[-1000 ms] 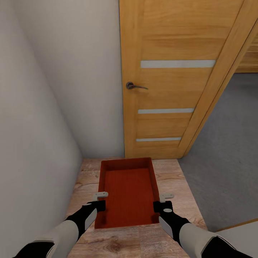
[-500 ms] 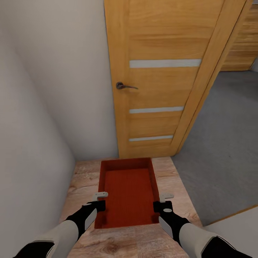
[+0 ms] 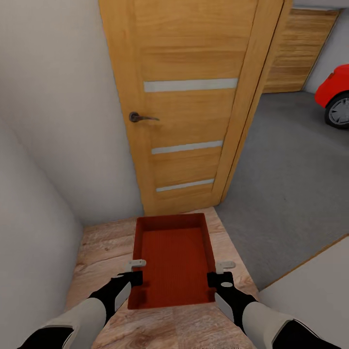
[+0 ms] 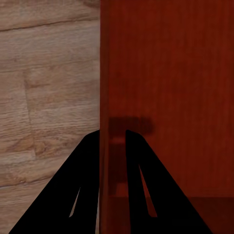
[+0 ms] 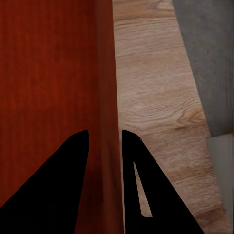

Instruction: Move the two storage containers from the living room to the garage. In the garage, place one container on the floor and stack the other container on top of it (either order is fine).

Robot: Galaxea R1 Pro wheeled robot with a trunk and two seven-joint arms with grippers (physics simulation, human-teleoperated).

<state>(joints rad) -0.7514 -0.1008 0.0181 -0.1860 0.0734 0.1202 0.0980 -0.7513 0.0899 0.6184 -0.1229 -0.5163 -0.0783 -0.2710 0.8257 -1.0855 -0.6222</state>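
One orange-red storage container (image 3: 174, 257), open-topped and empty, hangs level between my two arms above the light wood-plank floor (image 3: 99, 245). My left gripper (image 3: 137, 277) is shut on its left side wall, and my right gripper (image 3: 212, 278) is shut on its right side wall. In the left wrist view the black fingers (image 4: 85, 165) of the gripper (image 4: 113, 139) straddle the container's (image 4: 170, 73) thin wall. The right wrist view has the gripper (image 5: 104, 136) clamping the ribbed wall of the container (image 5: 48, 63) the same way. The garage's grey floor (image 3: 291, 184) begins just right of the planks.
An open honey-wood door (image 3: 186, 106) with a lever handle (image 3: 138, 117) stands straight ahead. White walls (image 3: 43, 145) close in on the left. Through the doorway lie a plank garage door (image 3: 300, 48) and a red car (image 3: 334, 94). A pale wall corner (image 3: 310, 291) sits at lower right.
The whole view has swung to the right: the door now sits further left in the picture and the red car has come into sight. Both grippers hold the container as before.
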